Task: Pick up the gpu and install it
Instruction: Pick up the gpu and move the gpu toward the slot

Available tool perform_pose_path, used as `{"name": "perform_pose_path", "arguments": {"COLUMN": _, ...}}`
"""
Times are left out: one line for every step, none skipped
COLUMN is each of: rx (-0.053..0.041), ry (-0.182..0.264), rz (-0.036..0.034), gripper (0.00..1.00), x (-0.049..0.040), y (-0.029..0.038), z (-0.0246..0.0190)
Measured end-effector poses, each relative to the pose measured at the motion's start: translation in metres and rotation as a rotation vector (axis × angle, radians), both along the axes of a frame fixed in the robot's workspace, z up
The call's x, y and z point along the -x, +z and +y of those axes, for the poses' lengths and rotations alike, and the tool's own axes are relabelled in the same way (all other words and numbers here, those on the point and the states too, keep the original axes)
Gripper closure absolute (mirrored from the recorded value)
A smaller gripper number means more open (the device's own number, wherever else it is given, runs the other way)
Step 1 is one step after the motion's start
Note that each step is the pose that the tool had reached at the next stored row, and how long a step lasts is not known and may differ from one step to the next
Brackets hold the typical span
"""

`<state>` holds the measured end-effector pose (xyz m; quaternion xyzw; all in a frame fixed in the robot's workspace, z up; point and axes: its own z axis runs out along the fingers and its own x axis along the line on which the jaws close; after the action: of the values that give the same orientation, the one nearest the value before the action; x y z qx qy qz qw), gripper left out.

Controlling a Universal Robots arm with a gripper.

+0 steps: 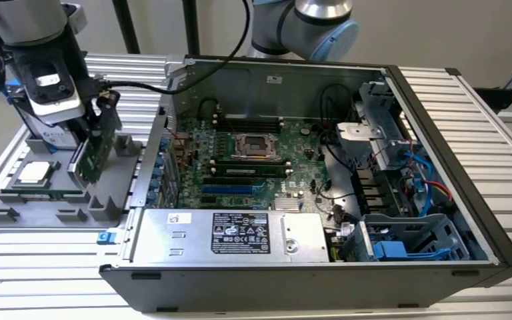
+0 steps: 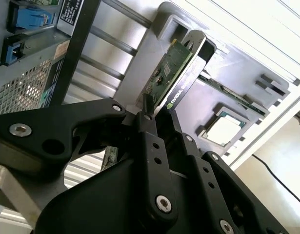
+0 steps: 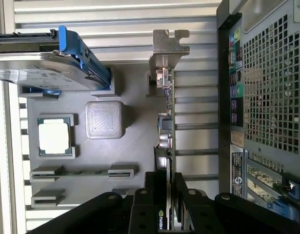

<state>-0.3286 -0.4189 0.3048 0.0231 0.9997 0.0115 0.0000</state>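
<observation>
gripper [image 3: 165, 187] | jaws clenched on gpu [image 3: 165, 122] | gpu upright at gray tray [image 1: 25, 217] | exterior view's left, beside computer case [image 1: 327, 283]

A table [image 1: 51, 280] of ribbed silver aluminium slats carries 2 things directly. An open dark computer case [image 1: 309, 283] lies on its side across the middle and the exterior view's right. Near it, at the exterior view's left, a flat grey parts tray [image 1: 38, 223] rests on the slats; in the first wrist view a strip of bare table separates tray and case
</observation>
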Motion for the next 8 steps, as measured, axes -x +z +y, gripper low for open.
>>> {"name": "perform_pose_path", "arguments": {"rx": 0.0021, "ry": 0.0, "rz": 0.0, "gripper": 1.0, "x": 0.0, "y": 0.0011, "z": 0.0}}
{"name": "perform_pose_path", "arguments": {"rx": 0.0044, "ry": 0.0, "rz": 0.0, "gripper": 1.0, "x": 0.0, "y": 0.0022, "z": 0.0}}
{"name": "perform_pose_path", "arguments": {"rx": 0.0065, "ry": 0.0, "rz": 0.0, "gripper": 1.0, "x": 0.0, "y": 0.0034, "z": 0.0}}
{"name": "perform_pose_path", "arguments": {"rx": 0.0069, "ry": 0.0, "rz": 0.0, "gripper": 1.0, "x": 0.0, "y": 0.0043, "z": 0.0}}
{"name": "perform_pose_path", "arguments": {"rx": 0.007, "ry": 0.0, "rz": 0.0001, "gripper": 1.0, "x": -0.0001, "y": 0.0052, "z": 0.0}}
{"name": "perform_pose_path", "arguments": {"rx": 0.0071, "ry": 0.0, "rz": 0.0, "gripper": 1.0, "x": -0.0001, "y": 0.0063, "z": 0.0}}
{"name": "perform_pose_path", "arguments": {"rx": 0.007, "ry": 0.0, "rz": 0.0, "gripper": 1.0, "x": 0.0, "y": 0.0074, "z": 0.0}}
{"name": "perform_pose_path", "arguments": {"rx": 0.007, "ry": 0.0, "rz": 0.0, "gripper": 1.0, "x": 0.0, "y": 0.0085, "z": 0.0}}
